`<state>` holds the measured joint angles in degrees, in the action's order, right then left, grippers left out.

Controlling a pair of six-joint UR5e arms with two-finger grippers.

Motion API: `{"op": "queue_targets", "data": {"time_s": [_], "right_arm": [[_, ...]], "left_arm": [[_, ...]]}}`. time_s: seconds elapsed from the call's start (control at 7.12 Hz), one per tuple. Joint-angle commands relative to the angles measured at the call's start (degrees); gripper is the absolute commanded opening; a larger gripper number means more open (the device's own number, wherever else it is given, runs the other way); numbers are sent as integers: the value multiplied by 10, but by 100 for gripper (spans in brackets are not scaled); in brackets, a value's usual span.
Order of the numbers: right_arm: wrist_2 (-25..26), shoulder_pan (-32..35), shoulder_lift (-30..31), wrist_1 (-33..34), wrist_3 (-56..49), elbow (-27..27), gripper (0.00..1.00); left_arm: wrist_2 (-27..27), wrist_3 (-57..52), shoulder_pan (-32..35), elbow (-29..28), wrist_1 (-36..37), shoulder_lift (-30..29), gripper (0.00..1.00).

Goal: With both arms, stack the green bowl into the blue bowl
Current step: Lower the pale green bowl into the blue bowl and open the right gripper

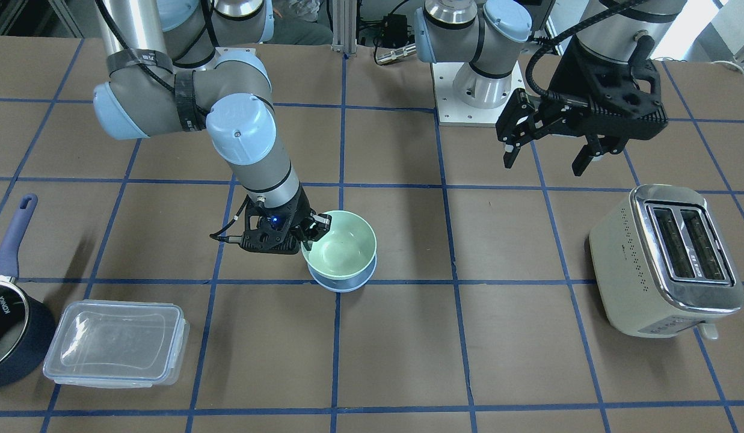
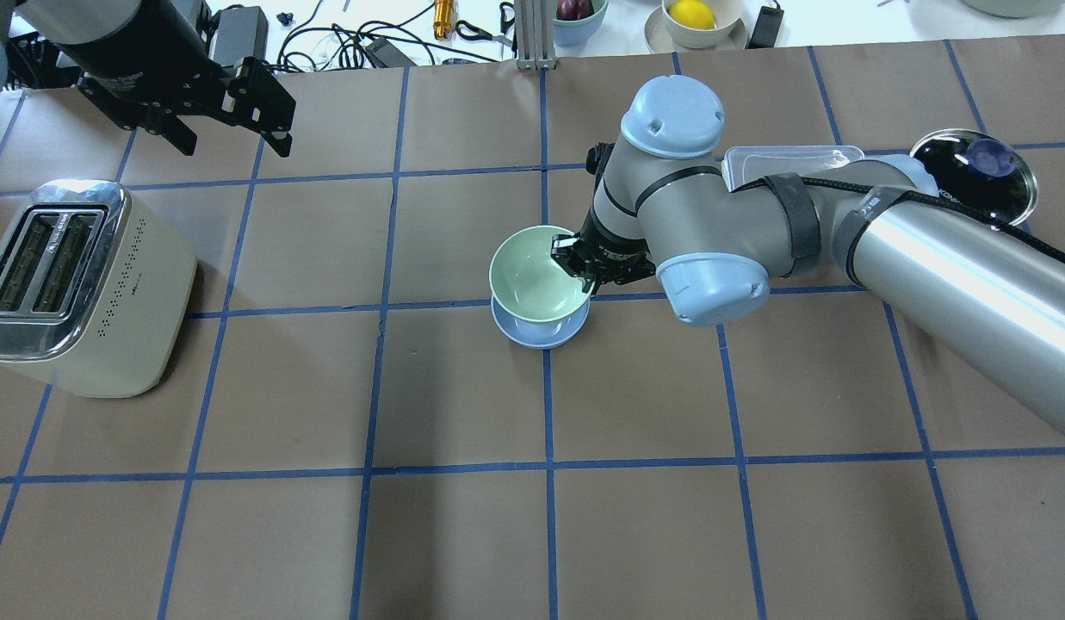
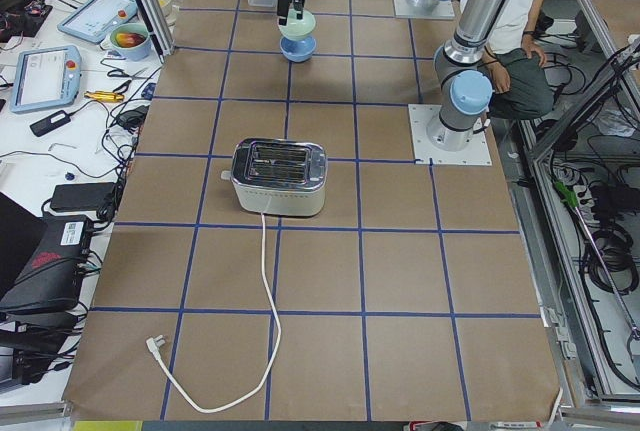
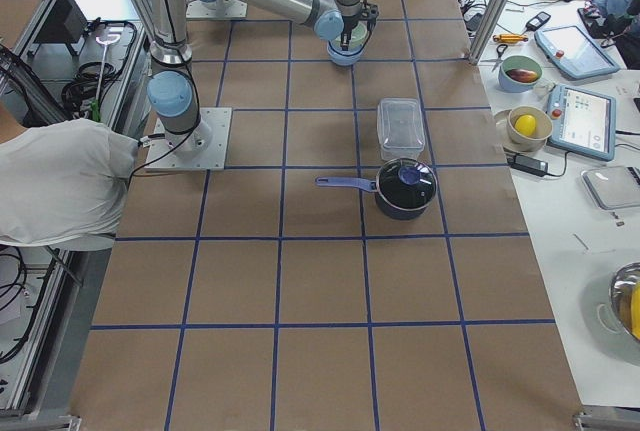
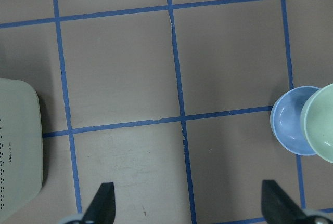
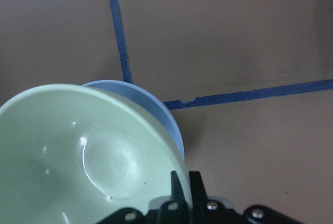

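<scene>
Bright, even overhead light, soft shadows.
Chrome on the toaster (image 1: 666, 264) glares; faint arm shadows fall on the tabletop (image 1: 408, 361). In the right wrist view the green bowl (image 6: 88, 156) shows small glints and looks soft, close to the lens.

Open tabletop (image 2: 325, 250) between toaster (image 2: 84, 284), green bowl (image 2: 532, 275)

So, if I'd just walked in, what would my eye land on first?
Probably the middle of the table, where the right arm's fingers pinch the rim of the green bowl, which sits right over the blue bowl; whether it is fully seated is hard to tell. After that, the left arm's fingers, spread open in the air, and the cream toaster standing on that same side.
</scene>
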<state>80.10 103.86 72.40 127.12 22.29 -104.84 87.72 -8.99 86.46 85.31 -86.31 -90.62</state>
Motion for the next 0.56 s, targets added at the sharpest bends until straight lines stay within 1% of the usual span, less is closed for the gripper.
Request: {"op": "queue_targets", "data": {"time_s": [0.0, 0.14, 0.42], "right_arm": [[5, 1, -11, 5, 0, -2, 46], [2, 1, -14, 1, 1, -2, 99], [8, -6, -10, 1, -11, 7, 100]], "left_arm": [[1, -1, 0, 1, 0, 1, 100], [1, -1, 0, 1, 0, 2, 100], [1, -1, 0, 5, 0, 4, 100]]}}
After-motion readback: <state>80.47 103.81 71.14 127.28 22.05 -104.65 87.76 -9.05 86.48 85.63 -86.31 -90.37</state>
